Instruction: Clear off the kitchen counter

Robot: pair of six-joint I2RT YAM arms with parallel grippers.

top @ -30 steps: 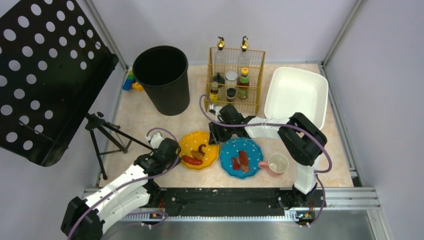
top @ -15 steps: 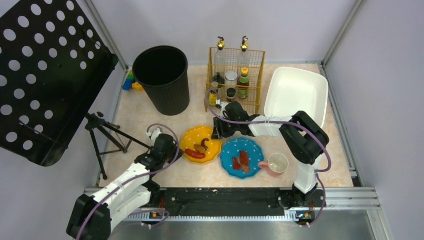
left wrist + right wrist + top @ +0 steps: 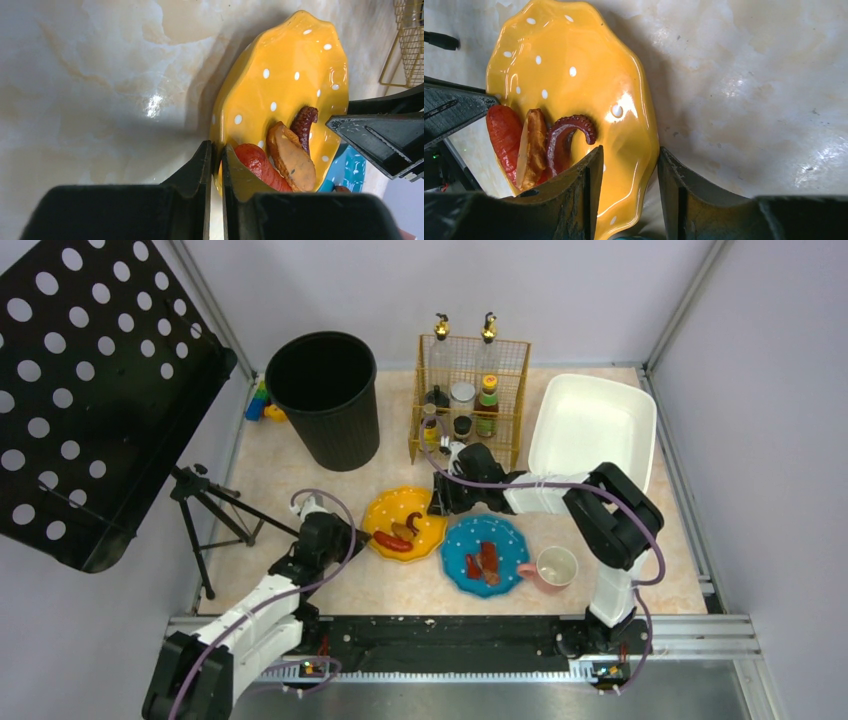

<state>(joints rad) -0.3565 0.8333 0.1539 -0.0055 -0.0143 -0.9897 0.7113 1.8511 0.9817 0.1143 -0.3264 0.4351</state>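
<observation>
Pale beige marbled bench [image 3: 290, 475] under both arms still loaded; yellow white-dotted scalloped plate [image 3: 400, 508] has crept toward the back in the last second, left pincer [image 3: 216, 150] clenched on one rim, right pincer [image 3: 630, 151] straddling the opposite, so two-arm clearing probably underway.

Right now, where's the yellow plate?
Top view, left of centre: the yellow plate is just left of the blue plate, in front of the black bin, left gripper pinching its left rim, right gripper straddling the opposite rim.
</observation>
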